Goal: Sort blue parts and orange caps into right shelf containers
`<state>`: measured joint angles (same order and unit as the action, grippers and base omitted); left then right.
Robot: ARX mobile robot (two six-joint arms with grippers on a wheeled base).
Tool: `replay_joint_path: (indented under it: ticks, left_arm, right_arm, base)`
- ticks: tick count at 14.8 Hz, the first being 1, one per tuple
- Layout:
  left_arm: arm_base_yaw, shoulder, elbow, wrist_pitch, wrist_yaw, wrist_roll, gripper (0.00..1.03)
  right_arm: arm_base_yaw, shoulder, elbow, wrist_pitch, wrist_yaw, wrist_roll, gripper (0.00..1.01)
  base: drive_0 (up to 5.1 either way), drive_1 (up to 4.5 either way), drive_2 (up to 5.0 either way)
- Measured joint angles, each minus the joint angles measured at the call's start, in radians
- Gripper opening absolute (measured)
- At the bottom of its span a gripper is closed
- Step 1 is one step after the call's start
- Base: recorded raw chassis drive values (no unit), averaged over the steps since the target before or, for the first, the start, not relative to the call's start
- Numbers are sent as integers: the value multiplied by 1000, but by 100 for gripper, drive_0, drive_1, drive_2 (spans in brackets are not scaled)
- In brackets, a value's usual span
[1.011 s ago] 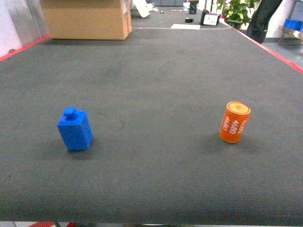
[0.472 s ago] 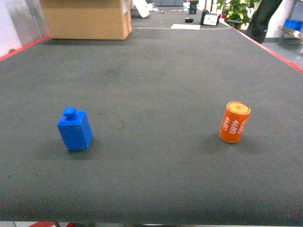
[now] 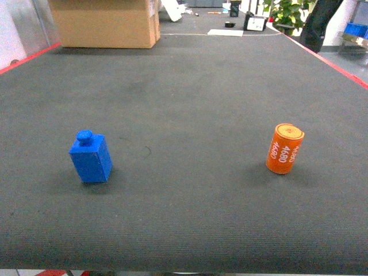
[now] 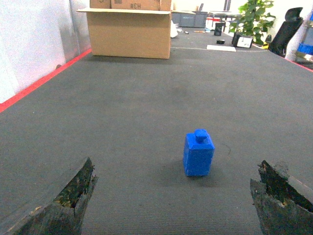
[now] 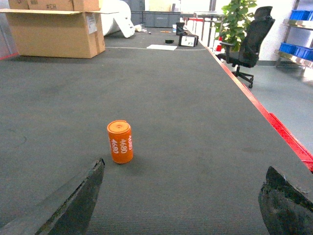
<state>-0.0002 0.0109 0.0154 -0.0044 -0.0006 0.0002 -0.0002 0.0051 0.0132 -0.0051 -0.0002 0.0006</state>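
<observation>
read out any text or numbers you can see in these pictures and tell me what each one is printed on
"4680", white, printed twice on the side of the orange cap.
"#CH" on a flap of the cardboard box.
The white label on that box's side in the right wrist view is too small to read.
The blue part bears no text.

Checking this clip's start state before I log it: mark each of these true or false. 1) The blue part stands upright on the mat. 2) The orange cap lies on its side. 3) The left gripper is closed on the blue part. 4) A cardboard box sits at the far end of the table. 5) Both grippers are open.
1) True: the blue part stands upright on the dark mat, knob on top.
2) False: the orange cap stands upright.
3) False: the left gripper is open, and the blue part sits ahead of it, untouched.
4) True: the cardboard box is at the far left end.
5) True: the right gripper is open too, with the orange cap ahead of it.
</observation>
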Motion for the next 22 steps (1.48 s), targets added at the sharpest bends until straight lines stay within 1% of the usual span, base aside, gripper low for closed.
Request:
replay_joint_path:
  ticks: [4, 5, 6, 7, 8, 9, 11, 12, 13, 14, 16, 18, 19, 21, 22]
  left_arm:
    - [-1, 0, 0, -3, -4, 0, 98]
    - [-57, 39, 22, -80, -132, -11, 98]
    - [-119, 139, 42, -66, -267, -23, 98]
    - [-127, 229, 43, 25, -356, -26, 98]
    - [-114, 336, 62, 140, -356, -27, 98]
    - [-92, 756, 193, 531, -242, -41, 98]
    - [-164, 1028, 293, 696, -212, -46, 98]
    - [-193, 1143, 336, 746, -204, -50, 98]
    - [-217, 1247, 374, 769, -200, -50, 98]
    - [-230, 1320, 400, 776, -200, -53, 98]
    - [-248, 1476, 447, 782, -190, -53, 98]
    - [-245, 1549, 480, 806, -188, -58, 98]
    - [-238, 1571, 489, 815, -185, -66, 98]
    - [-223, 1633, 520, 829, -166, -99, 98]
    - [-218, 1654, 534, 830, -157, -100, 98]
  right_arm:
    - [0, 0, 0, -1, 0, 0, 98]
    - [-8, 19, 16, -77, -30, -12, 98]
    - [2, 82, 19, -77, -27, -26, 98]
    - [43, 144, 20, -7, -12, -36, 98]
    - [80, 246, 37, 99, -2, -36, 98]
    - [113, 680, 134, 508, 24, -47, 98]
    - [132, 947, 215, 692, 36, -53, 98]
    - [140, 1056, 254, 753, 48, -54, 98]
    - [146, 1182, 306, 803, 56, -52, 98]
    - [155, 1267, 344, 819, 67, -46, 98]
    - [181, 1421, 416, 829, 71, -35, 98]
    - [188, 1516, 485, 843, 72, -34, 98]
    - [192, 1557, 514, 845, 78, -32, 98]
    - [210, 1657, 590, 845, 85, -27, 98]
    - [212, 1691, 623, 846, 88, -27, 98]
  base:
    - [0, 0, 0]
    - [0, 0, 0]
    - [0, 0, 0]
    - [0, 0, 0]
    - [0, 0, 0]
    - [0, 0, 0]
    - [0, 0, 0]
    - [0, 0, 0]
    - [0, 0, 0]
    - [0, 0, 0]
    - [0, 0, 0]
    - [0, 0, 0]
    - [0, 0, 0]
    - [0, 0, 0]
    - [0, 0, 0]
